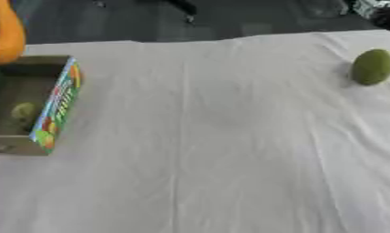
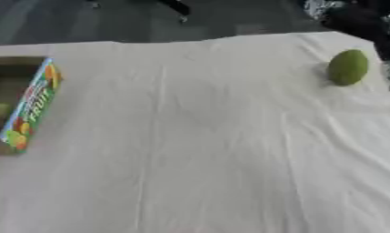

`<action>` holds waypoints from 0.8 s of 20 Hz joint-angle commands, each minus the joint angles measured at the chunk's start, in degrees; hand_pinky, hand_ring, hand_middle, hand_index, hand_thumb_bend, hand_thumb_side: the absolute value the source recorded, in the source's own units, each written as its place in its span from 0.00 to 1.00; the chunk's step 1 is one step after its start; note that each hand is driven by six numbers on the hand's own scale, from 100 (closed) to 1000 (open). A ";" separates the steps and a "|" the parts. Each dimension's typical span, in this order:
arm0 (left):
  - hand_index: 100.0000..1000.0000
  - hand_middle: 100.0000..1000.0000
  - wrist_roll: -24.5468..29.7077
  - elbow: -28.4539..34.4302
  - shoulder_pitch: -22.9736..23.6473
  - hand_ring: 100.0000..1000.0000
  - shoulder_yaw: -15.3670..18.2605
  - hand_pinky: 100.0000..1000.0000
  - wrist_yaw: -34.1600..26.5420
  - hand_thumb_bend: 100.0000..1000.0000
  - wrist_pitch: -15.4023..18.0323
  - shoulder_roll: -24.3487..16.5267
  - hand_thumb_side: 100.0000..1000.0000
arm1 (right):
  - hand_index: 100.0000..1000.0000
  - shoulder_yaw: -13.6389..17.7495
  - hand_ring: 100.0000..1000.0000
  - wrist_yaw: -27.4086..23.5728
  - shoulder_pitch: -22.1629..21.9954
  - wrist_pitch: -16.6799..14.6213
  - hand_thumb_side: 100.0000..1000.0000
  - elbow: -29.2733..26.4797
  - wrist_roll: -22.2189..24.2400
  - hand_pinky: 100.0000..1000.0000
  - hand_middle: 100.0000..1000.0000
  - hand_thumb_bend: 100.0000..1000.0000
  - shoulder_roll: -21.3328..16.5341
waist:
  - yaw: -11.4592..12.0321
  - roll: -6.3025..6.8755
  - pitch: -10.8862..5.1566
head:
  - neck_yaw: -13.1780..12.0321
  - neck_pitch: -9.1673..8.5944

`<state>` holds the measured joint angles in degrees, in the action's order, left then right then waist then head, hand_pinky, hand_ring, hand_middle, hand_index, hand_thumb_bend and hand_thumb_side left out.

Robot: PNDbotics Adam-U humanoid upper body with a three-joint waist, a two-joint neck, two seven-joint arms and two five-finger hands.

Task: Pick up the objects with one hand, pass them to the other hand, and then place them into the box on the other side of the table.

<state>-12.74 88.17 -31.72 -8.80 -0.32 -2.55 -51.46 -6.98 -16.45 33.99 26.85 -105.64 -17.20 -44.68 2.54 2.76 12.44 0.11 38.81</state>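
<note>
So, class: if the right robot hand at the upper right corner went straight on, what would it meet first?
Probably the green fruit, lying on the cloth just below the right robot hand. The hand's heading and depth are unclear, so this is tentative.

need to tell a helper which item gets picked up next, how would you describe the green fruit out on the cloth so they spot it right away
Start at the white tablecloth and look to its far right corner, across from the colourful cardboard box at the left edge. The green fruit lies alone there on bare cloth. It is round, plain green, and the only loose thing outside the box.
</note>
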 commanded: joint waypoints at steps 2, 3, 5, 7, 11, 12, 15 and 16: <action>0.28 0.22 1.76 -4.66 -1.89 0.40 1.79 0.39 2.64 0.09 -0.17 -2.13 0.00 | 0.81 1.19 0.74 -0.25 0.28 -0.34 0.31 0.98 -0.96 0.70 0.74 0.34 -2.21 | 0.15 0.07 -0.86 | -2.27 0.25; 0.28 0.22 2.41 -5.83 -2.24 0.40 1.73 0.39 3.52 0.10 -0.19 -2.02 0.00 | 0.81 1.27 0.74 -0.06 0.22 -0.40 0.30 1.29 -0.87 0.70 0.74 0.37 -2.22 | 0.16 0.09 -0.85 | -2.71 0.19; 0.28 0.22 3.82 -7.99 -3.02 0.40 1.61 0.39 5.22 0.12 -0.15 -1.70 0.00 | 0.82 1.39 0.75 0.68 0.11 -0.44 0.26 1.89 -0.46 0.71 0.74 0.44 -2.31 | 0.17 0.11 -0.85 | -3.35 0.13; 0.29 0.22 5.13 -9.94 -3.83 0.41 1.47 0.39 6.78 0.13 -0.13 -1.28 0.00 | 0.82 1.52 0.74 1.56 0.00 -0.29 0.25 2.49 0.03 0.70 0.73 0.46 -2.34 | 0.17 0.13 -0.85 | -3.76 0.11; 0.31 0.24 8.16 -13.62 -5.33 0.41 0.73 0.41 10.69 0.19 -0.23 -0.41 0.00 | 0.81 1.62 0.73 1.94 -0.01 -0.41 0.24 3.15 0.47 0.70 0.72 0.46 -2.30 | 0.12 0.24 -0.88 | -4.25 0.14; 0.31 0.25 8.91 -14.51 -5.71 0.41 0.51 0.41 11.79 0.20 -0.20 -0.16 0.00 | 0.81 1.62 0.73 1.99 0.02 -0.46 0.24 3.24 0.53 0.70 0.72 0.46 -2.28 | 0.11 0.25 -0.88 | -4.25 0.10; 0.35 0.27 10.78 -16.98 -6.75 0.42 0.08 0.42 14.44 0.24 -0.16 0.80 0.00 | 0.81 1.65 0.73 2.09 0.01 -0.50 0.24 3.42 0.42 0.70 0.72 0.46 -2.19 | 0.00 0.25 -0.87 | -4.11 -0.04; 0.35 0.27 11.38 -17.67 -7.10 0.42 -0.04 0.42 15.14 0.25 -0.22 1.14 0.00 | 0.81 1.67 0.73 2.07 -0.03 -0.47 0.24 3.47 0.29 0.70 0.72 0.46 -2.17 | -0.02 0.24 -0.87 | -4.08 -0.07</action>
<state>-2.12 70.91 -37.54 -9.20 13.73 -2.82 -48.98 -6.36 -14.82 33.26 26.46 -101.95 -16.85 -45.10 2.49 3.02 12.44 -3.90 39.09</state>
